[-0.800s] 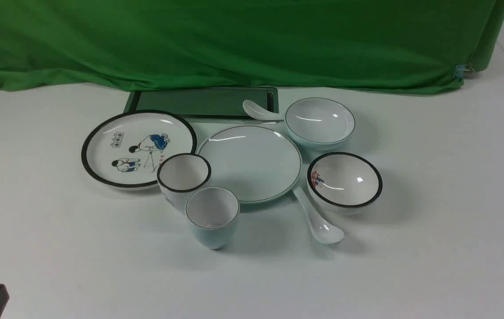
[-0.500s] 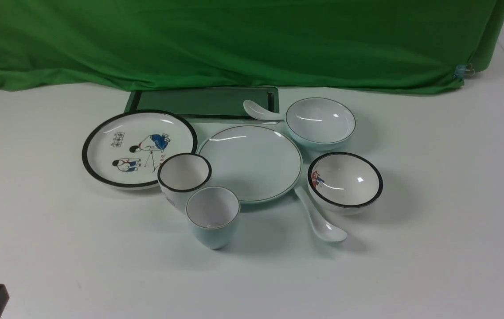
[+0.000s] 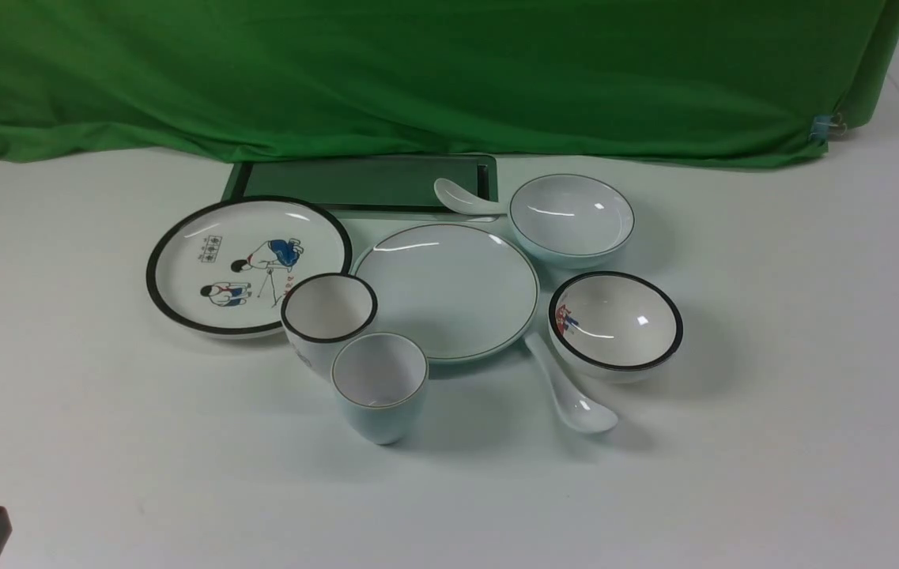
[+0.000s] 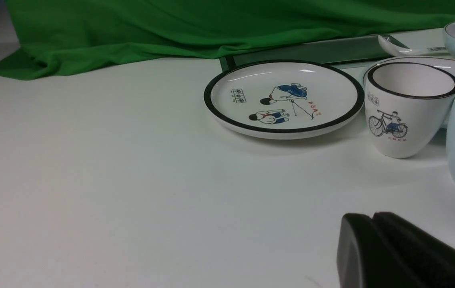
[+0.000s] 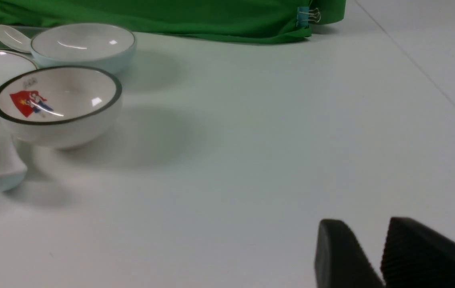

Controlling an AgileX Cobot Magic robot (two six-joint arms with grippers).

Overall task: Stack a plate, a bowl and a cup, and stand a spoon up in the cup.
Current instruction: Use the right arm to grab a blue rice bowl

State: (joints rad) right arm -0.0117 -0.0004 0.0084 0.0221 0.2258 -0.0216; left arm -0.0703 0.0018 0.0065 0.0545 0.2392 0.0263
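Nothing is stacked yet. The plain pale blue-white round ceramic plate (image 3: 445,292) lies flat and bare in the middle of the tabletop (image 3: 813,411). The plain pale blue-white ceramic bowl (image 3: 572,213) sits just beyond it toward the far edge, on the right. The small handleless pale blue ceramic cup (image 3: 378,387) stands upright at its near left. The plain white ceramic soup spoon (image 3: 568,391) lies at its near right, handle running up beside a black-rimmed bowl with a red-blue picture (image 3: 615,320).

We judge every step is left (bowl onto plate, cup into bowl, spoon into cup).

A black-rimmed cartoon plate (image 3: 247,265) and a black-rimmed white cup (image 3: 328,310) crowd the left side.

Our left tool (image 4: 371,218) waits near the tabletop's near left corner, pressed together and empty. Our right tool (image 5: 371,224) (seen only from its own wrist) is slightly spread around nothing, well apart from the crockery.
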